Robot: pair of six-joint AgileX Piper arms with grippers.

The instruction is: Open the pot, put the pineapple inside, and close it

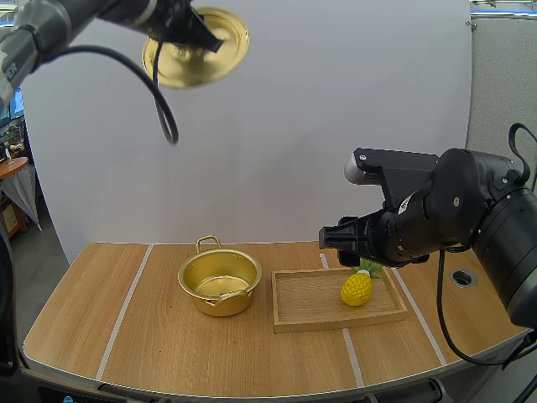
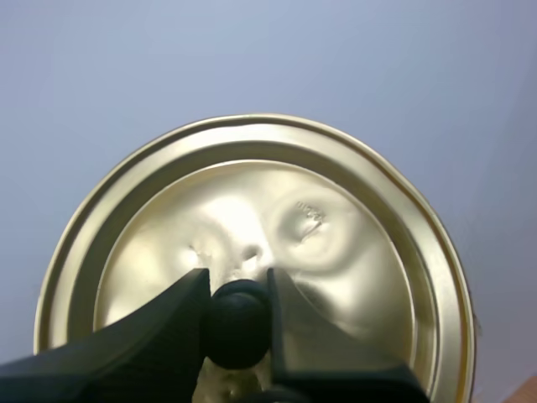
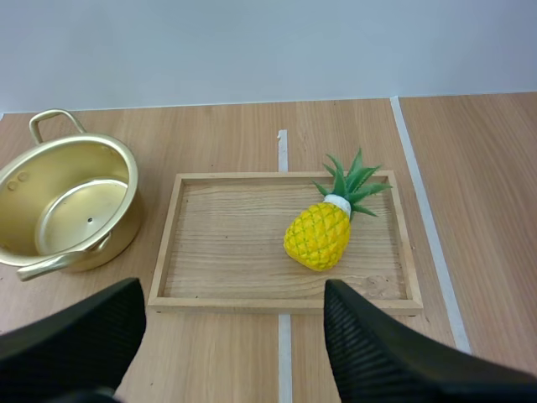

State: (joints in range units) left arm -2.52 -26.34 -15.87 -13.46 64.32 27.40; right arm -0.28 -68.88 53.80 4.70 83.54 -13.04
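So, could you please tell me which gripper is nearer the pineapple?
Right. The right gripper hovers open over the tray near the pineapple; the left gripper is high above the table, holding the lid.

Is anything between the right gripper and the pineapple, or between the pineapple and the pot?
Nothing but the tray's rim. The open right gripper faces the pineapple directly; only the low rim of the tray lies between pineapple and open pot. The left gripper holds the lid high.
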